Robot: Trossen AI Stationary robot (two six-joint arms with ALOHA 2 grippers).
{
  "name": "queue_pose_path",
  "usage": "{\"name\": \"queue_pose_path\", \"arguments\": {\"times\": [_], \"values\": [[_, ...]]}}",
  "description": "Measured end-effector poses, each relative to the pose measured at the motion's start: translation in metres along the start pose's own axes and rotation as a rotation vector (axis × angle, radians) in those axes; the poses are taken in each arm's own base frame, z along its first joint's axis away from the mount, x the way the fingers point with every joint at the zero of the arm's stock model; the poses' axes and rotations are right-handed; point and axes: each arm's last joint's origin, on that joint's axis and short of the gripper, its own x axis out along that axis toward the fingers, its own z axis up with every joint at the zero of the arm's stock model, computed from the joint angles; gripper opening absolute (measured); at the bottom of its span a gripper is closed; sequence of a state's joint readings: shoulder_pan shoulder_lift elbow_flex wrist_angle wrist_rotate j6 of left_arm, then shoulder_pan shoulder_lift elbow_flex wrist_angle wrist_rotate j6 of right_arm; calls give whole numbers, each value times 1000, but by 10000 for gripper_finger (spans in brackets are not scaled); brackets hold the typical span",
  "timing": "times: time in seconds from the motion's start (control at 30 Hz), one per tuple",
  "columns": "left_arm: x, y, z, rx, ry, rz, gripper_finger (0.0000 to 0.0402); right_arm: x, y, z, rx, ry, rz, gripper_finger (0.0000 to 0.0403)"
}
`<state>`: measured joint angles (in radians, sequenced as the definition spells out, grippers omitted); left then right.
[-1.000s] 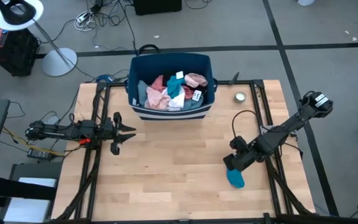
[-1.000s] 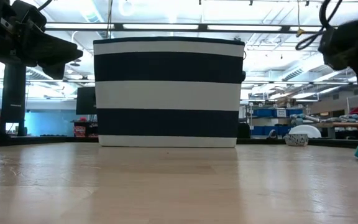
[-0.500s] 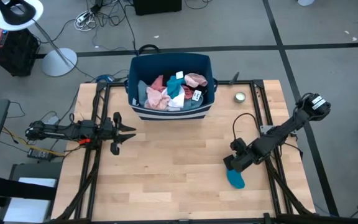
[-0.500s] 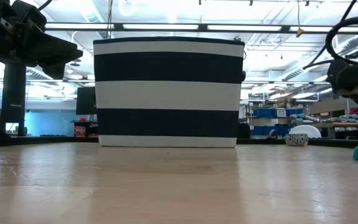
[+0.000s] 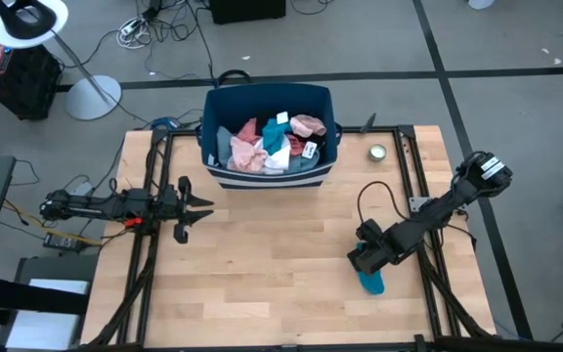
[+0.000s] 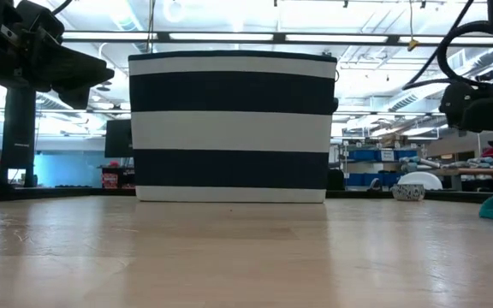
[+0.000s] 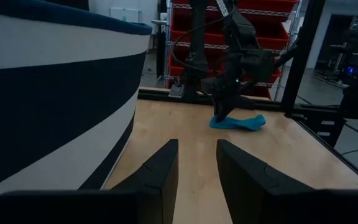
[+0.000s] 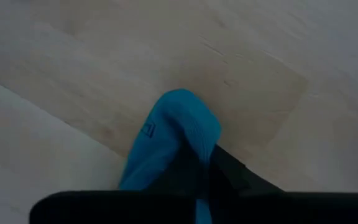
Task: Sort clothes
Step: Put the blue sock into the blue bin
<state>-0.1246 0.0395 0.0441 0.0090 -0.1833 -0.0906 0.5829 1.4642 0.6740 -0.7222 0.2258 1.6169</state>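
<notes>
Since the teal sock point(image 5: 370, 283) is limp and light, the right gripper point(image 5: 365, 264) pinches its end, well right of the bin point(image 5: 267, 174); left gripper point(image 5: 201, 207) waits half-open.

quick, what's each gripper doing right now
Left gripper: open, holding nothing, waiting beside the striped bin.
Right gripper: shut on the teal sock.

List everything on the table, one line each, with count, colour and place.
bin: one, navy with white stripes, far middle of the table.
clothes: a heap, pink, teal, white and grey, inside the bin.
teal sock: one, lying on the wood near the right edge.
tin: one, metal, round, right of the bin.
left tool: open, waiting at the left side.
right tool: shut on the teal sock.
</notes>
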Motion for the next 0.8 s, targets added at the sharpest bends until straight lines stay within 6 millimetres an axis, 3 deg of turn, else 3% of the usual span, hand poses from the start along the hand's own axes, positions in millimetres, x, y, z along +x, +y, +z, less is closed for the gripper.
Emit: {"name": "queue_pose_path", "arguments": {"times": [0.2, 0.4, 0.8], "values": [[0, 0, 0, 0, -1, 1, 115, -11, -3, 13, -23, -46, 43, 9], [0, 0, 0, 0, 0, 2, 115, -40, 2, 37, -73, -176, 87, 7], [0, 0, 0, 0, -1, 1, 115, -151, 23, 121, -256, -478, 110, 4]]}}
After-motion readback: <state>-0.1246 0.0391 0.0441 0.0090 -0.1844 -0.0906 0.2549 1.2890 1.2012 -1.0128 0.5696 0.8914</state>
